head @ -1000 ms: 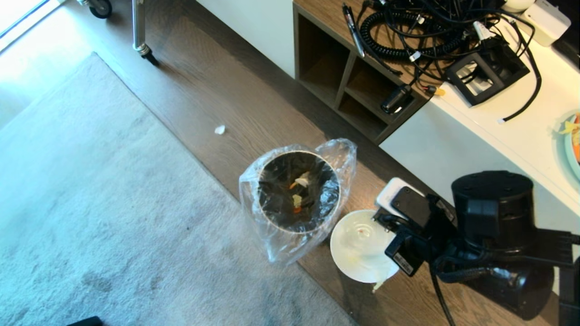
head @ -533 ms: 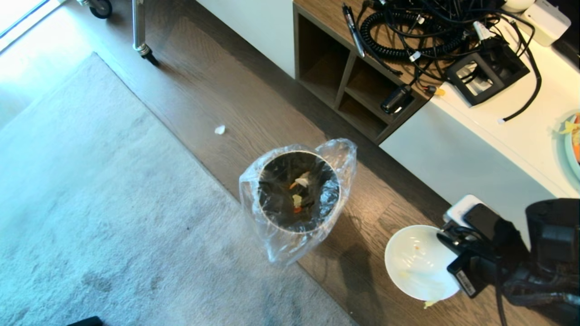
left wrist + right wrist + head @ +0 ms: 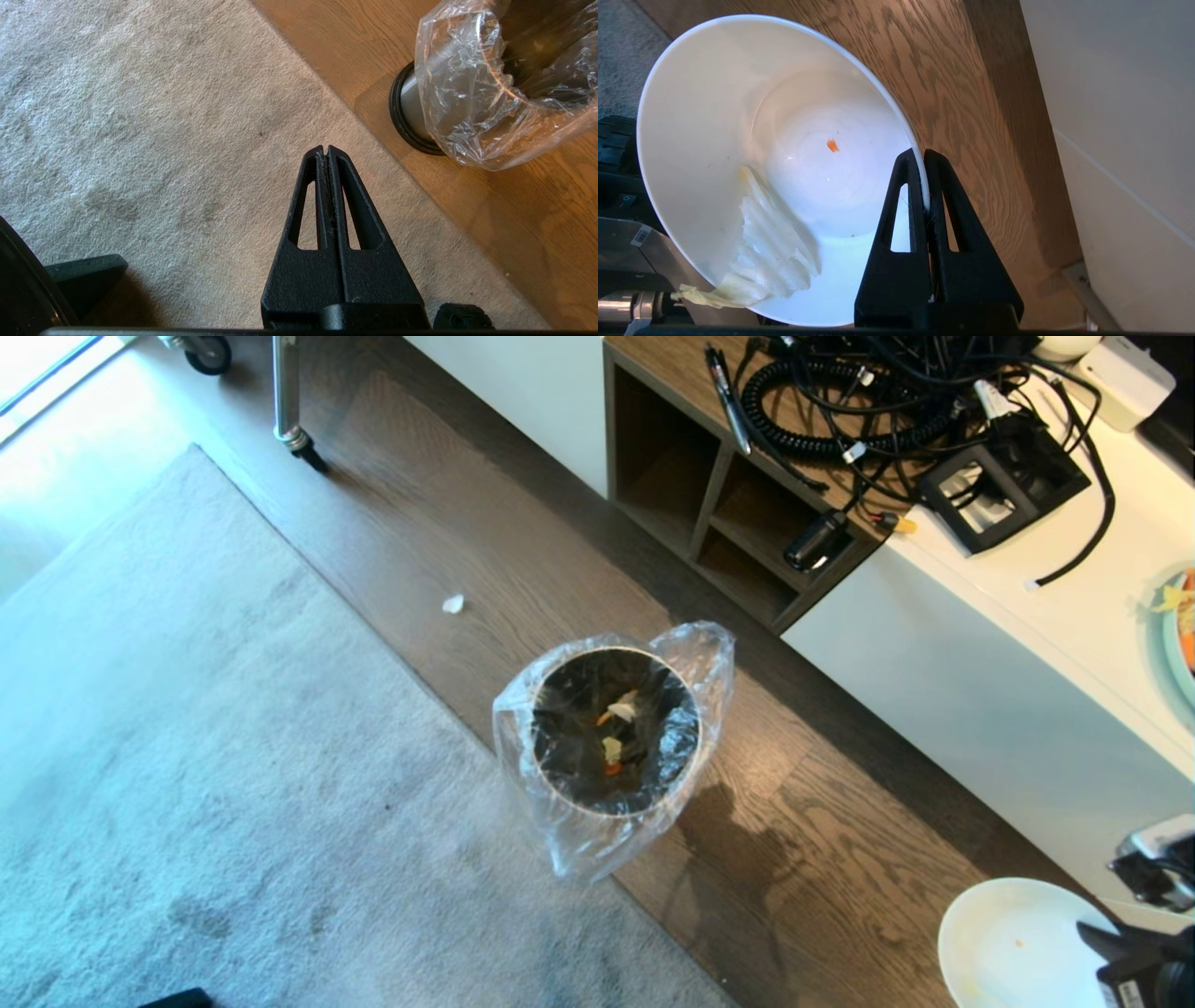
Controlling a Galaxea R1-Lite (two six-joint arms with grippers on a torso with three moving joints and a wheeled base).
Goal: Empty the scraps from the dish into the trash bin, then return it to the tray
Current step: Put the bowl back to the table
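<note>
Dish (image 3: 784, 154) hangs in our right gripper (image 3: 923, 156), clamped on its rim above wooden floor (image 3: 523, 569), well clear of the trash bin (image 3: 611, 737); our left gripper (image 3: 325, 150) is closed, empty.

Right pincer (image 3: 923, 156) clamped tight, low at right — left pincer (image 3: 325, 151) closed, idle.

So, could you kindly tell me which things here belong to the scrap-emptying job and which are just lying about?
Job:
- glossy white round deep dish, rim clamped in right pincer
- wet white leaf scrap stuck inside it
- dark round bin with clear plastic liner

Lying about:
- tangled black cables
- small white scrap on floor
- grey carpet
</note>
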